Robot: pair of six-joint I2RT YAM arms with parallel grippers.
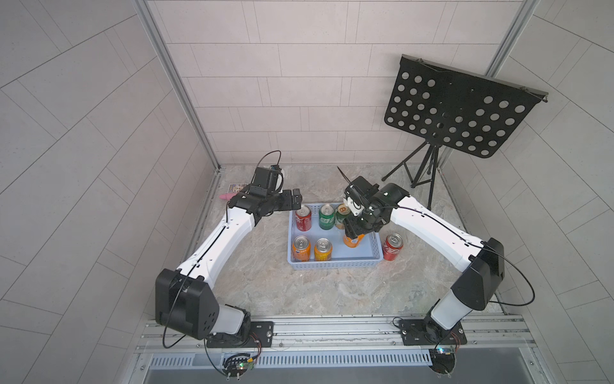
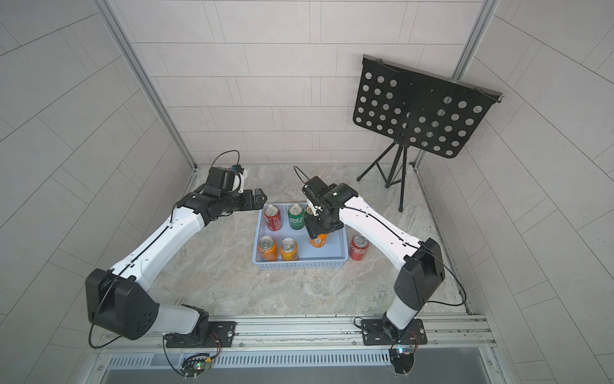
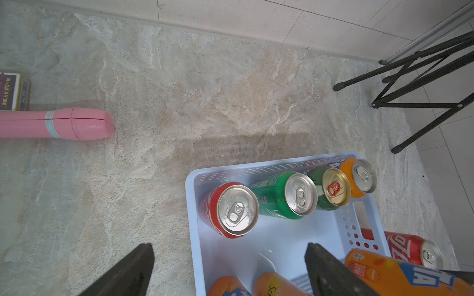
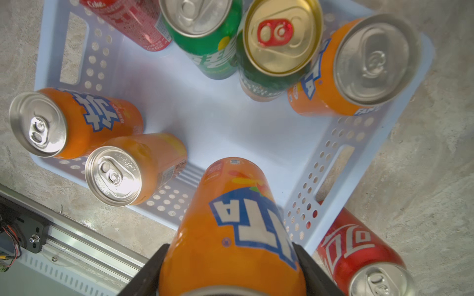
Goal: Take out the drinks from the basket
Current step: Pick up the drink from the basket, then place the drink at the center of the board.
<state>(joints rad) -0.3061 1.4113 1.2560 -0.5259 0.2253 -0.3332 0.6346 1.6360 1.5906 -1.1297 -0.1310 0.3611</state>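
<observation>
The pale blue basket [image 1: 332, 265] [image 2: 299, 264] sits mid-table with several drinks standing in it. Along its far side are a red can [image 1: 303, 217], a green can [image 1: 326, 216] and a gold-topped green can [image 4: 279, 38], with an orange can [image 4: 364, 66] at the end. Two orange cans [image 1: 301, 247] [image 1: 323, 249] stand at the near left. My right gripper [image 4: 230, 258] is shut on another orange can [image 4: 230, 225] [image 1: 353, 240] over the basket's right end. My left gripper [image 3: 228, 264] [image 1: 295, 199] hangs open over the far left corner, holding nothing.
A red can [image 1: 393, 246] [image 4: 359, 256] stands on the table just right of the basket. A pink wand [image 3: 64, 123] and a small box [image 3: 12, 91] lie at the far left. A black music stand [image 1: 458, 109] stands at the back right, its legs [image 3: 410, 84] on the table.
</observation>
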